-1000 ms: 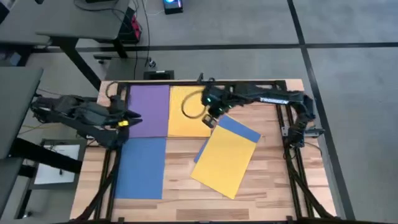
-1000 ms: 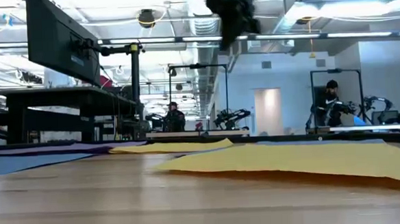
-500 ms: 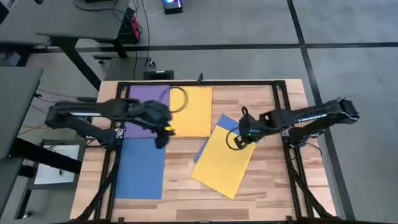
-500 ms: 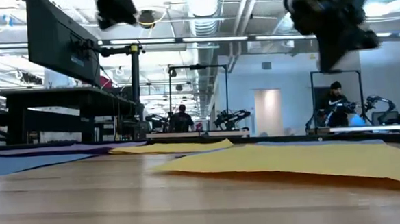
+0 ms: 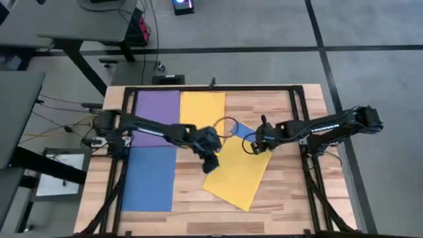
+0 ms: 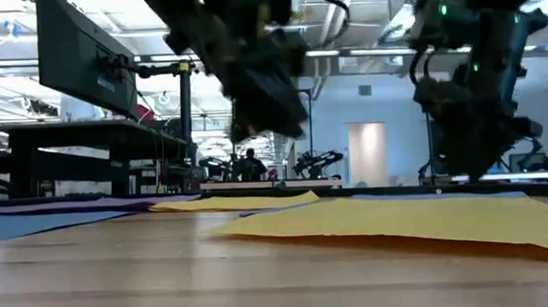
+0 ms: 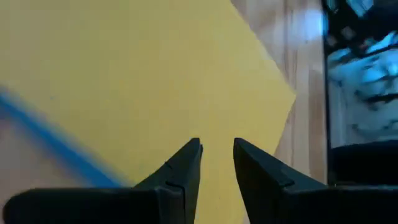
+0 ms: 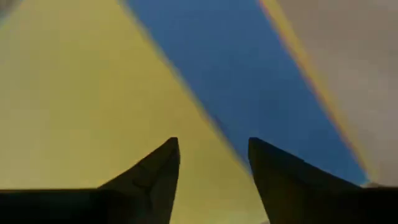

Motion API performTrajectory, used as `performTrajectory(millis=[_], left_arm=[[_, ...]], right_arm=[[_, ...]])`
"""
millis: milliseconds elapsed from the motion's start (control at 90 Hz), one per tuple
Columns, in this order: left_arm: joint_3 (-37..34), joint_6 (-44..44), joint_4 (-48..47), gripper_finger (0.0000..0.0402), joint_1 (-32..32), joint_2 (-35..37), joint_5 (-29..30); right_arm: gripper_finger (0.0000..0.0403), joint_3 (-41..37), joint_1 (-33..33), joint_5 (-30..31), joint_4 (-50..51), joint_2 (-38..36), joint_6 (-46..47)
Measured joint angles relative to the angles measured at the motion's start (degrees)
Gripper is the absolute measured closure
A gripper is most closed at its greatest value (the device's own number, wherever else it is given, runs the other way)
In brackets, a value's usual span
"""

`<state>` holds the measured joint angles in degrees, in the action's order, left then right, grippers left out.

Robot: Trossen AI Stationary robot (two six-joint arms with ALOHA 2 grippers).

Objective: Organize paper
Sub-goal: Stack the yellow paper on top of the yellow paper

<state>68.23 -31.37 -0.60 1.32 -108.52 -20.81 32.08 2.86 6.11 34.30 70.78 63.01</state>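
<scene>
yellow paper [image 5: 239,173] | under left end effector [image 5: 210,163] | right end effector [image 5: 259,142] at its edge

The wooden table [image 5: 284,198] carries 5 paper sheets [image 5: 149,177].

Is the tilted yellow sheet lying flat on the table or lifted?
Mostly flat. The tilted yellow sheet lies spread over a blue sheet; the low view shows its near edge slightly raised. Neither tool grips it.

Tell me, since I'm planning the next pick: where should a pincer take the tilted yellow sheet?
Probably at its near-right corner, approached from the table's bare near side. The tilted yellow sheet lies flat, but there only bare wood surrounds it, while its far edge overlaps a blue sheet.
</scene>
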Motion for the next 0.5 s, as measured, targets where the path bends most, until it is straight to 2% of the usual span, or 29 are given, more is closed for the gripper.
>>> performTrajectory(millis=[167, 322, 500], left_arm=[[0.1, -5.4, 14.7, 0.0320, 1.6, -5.9, 0.1], [0.1, -7.1, 18.1, 0.0320, 2.5, -11.9, 0.3], [0.8, -8.6, 19.5, 0.0320, 2.2, -15.7, 1.3]], right_arm=[[0.0203, -2.7, -1.8, -0.5, -0.7, -1.3, 2.4], [0.0203, -4.4, -3.5, -1.0, -1.1, -1.7, 2.6], [0.0203, -5.3, -6.1, -3.0, -6.3, -1.8, 2.9]])
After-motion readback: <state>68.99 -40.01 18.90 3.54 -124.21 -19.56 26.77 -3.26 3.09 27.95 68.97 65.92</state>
